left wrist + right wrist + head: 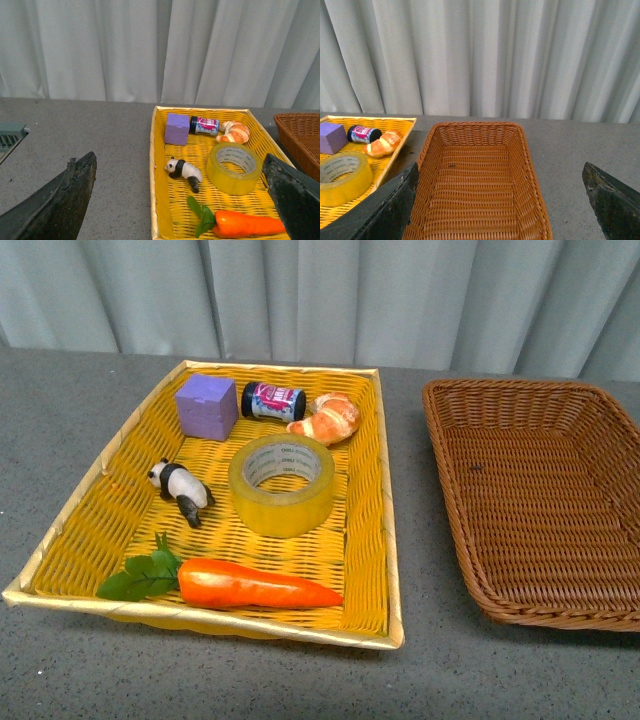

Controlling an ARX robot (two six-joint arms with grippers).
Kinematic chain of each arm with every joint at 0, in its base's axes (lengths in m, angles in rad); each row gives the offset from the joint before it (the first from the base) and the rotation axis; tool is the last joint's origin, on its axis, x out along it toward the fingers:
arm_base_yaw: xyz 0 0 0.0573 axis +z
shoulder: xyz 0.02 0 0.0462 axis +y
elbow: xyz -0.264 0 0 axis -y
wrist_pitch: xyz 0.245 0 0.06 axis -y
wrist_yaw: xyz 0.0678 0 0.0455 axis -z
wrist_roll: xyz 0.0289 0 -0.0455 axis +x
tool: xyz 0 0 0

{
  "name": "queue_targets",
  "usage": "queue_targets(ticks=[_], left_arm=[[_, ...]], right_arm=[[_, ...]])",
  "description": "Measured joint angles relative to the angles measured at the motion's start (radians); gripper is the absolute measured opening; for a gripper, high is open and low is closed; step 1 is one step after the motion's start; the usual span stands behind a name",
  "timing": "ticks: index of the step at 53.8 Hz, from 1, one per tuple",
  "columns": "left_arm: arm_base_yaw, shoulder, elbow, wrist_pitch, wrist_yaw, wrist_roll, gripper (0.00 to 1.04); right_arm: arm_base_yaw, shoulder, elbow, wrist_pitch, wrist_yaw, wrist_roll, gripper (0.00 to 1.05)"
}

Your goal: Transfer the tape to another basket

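Observation:
The tape (282,483), a wide yellowish translucent roll with a white printed core, lies flat in the middle of the bright yellow woven tray (370,540). It also shows in the left wrist view as the tape (233,168) and at the edge of the right wrist view as the tape (342,177). The brown wicker basket (540,502) stands empty to the tray's right, seen lengthwise as the basket (477,185). My left gripper (182,200) hangs open, high and back from the tray. Back from the basket's near end, my right gripper (502,200) is open too. Neither arm appears in the front view.
Sharing the tray are a purple block (207,406), a small dark jar (273,401), a croissant (328,419), a panda figure (182,489) and an orange carrot (255,585) with green leaves. Grey tabletop surrounds both containers, and a pale curtain (320,295) hangs behind.

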Motion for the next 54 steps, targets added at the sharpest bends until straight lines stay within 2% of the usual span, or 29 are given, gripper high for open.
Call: queue_targets(ticks=[54], left_arm=[[0.000, 0.000, 0.000, 0.000, 0.000, 0.000, 0.98]], right_arm=[[0.000, 0.000, 0.000, 0.000, 0.000, 0.000, 0.96]])
